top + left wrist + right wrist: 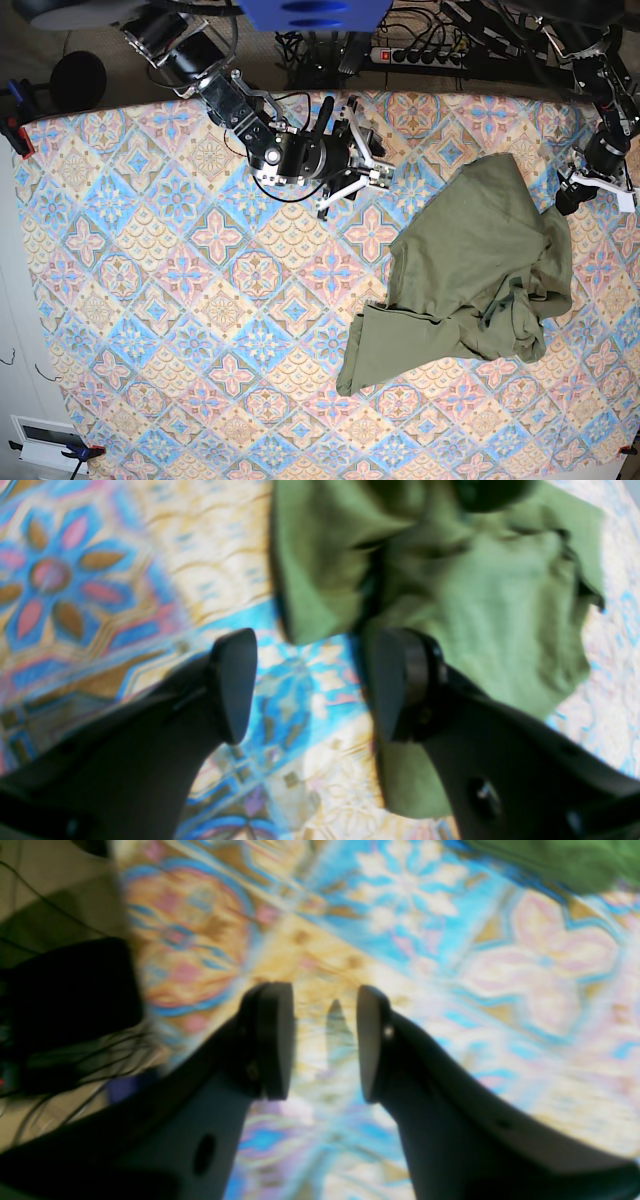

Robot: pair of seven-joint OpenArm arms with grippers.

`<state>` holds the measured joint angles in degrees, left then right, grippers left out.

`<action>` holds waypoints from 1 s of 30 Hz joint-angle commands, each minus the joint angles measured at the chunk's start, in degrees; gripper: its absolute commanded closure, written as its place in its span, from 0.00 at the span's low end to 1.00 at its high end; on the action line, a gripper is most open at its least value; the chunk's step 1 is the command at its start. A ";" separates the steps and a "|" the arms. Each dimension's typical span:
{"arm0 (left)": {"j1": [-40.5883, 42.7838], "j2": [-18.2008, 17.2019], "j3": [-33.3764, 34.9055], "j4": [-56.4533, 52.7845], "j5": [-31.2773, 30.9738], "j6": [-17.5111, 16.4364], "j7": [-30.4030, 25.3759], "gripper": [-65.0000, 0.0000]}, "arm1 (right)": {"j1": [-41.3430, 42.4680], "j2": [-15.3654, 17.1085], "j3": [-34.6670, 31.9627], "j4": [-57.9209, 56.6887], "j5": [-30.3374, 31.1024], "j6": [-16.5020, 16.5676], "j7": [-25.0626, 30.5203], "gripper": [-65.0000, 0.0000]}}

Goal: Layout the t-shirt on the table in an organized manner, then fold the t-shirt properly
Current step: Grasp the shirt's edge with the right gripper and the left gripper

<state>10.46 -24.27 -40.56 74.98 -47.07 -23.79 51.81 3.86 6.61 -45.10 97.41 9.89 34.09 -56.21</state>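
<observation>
the plain olive-green cotton t-shirt (478, 272) lies rumpled on the floral-tiled tabletop (150, 300); the left tool (305, 685) gapes empty at its edge, the right tool (325, 1040) parted, holding nothing.

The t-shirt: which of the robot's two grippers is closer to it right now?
Left. The left gripper hangs at the t-shirt's edge; the right gripper is off to its side over bare table.
</observation>
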 commanded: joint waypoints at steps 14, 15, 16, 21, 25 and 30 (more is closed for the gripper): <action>-10.94 3.22 0.25 -7.60 11.33 -0.25 -0.95 0.45 | 0.49 -0.59 0.13 1.63 0.53 -0.20 1.30 0.69; -11.56 3.31 0.25 -8.30 12.21 -0.25 -0.95 0.46 | 0.49 -0.59 0.13 1.63 0.53 -0.20 1.30 0.69; -12.00 3.31 0.34 -8.91 12.74 -0.25 -0.95 0.51 | 0.49 -0.59 0.13 1.63 0.53 -0.20 1.30 0.69; -11.73 3.13 3.59 -9.18 12.39 -0.25 -0.78 1.00 | 0.49 -1.03 0.31 1.10 0.53 -0.37 1.39 0.69; -8.74 2.16 3.68 -4.61 10.72 -3.42 7.40 1.00 | 0.76 -1.82 0.57 0.92 0.53 -0.46 1.48 0.69; 1.19 3.39 11.94 13.68 5.97 -6.14 11.44 1.00 | 0.76 -2.00 2.68 0.84 0.62 -0.46 1.48 0.69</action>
<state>12.64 -19.97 -28.29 87.55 -39.75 -29.80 64.69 3.46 5.04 -42.78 97.45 10.24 33.76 -55.70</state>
